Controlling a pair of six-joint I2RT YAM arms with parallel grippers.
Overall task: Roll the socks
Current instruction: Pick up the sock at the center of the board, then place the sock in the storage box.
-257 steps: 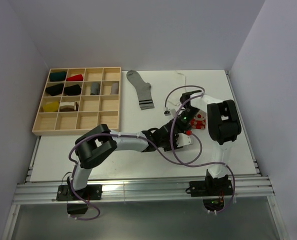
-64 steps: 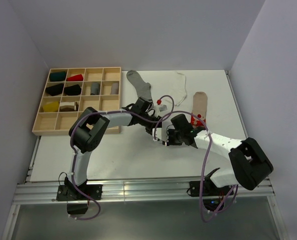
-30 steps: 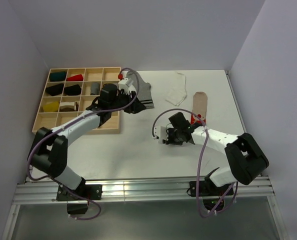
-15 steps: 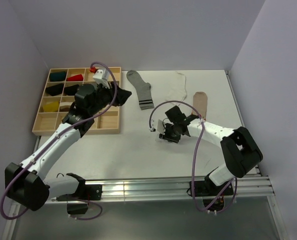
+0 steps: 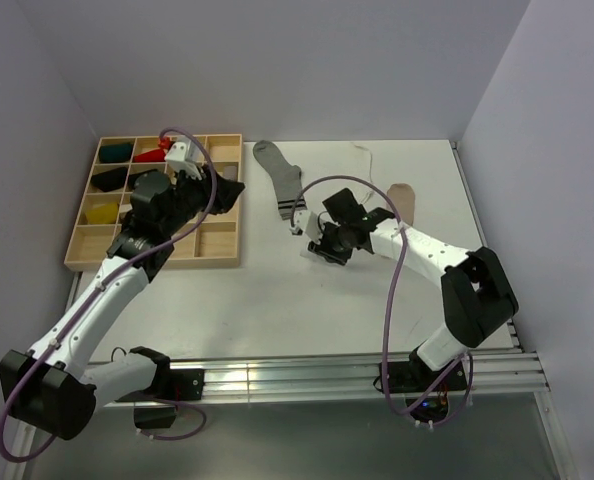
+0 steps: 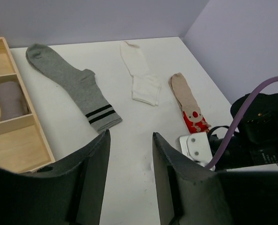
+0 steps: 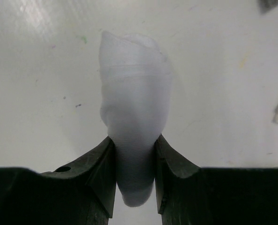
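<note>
Pinching white sock bundle (image 7: pixel 135 79) in right tool (image 7: pixel 134 143) (thin hold, one end only); risk of slip, unravelling onto worktop (image 7: pixel 36 70). Left tool (image 6: pixel 129 136) spread, empty, by tray (image 6: pixel 17 157).

Tray (image 5: pixel 202 262): rear left of the bench (image 5: pixel 277 300).
Long sock (image 5: pixel 280 180): just right of the tray.
Folded sock (image 6: pixel 143 86): right of the long sock, apart.
Patterned sock (image 6: pixel 188 103): farthest right, near the folded sock.
Rolled sock (image 7: pixel 134 103): mid-bench, between the right fingers (image 7: pixel 99 168).
</note>
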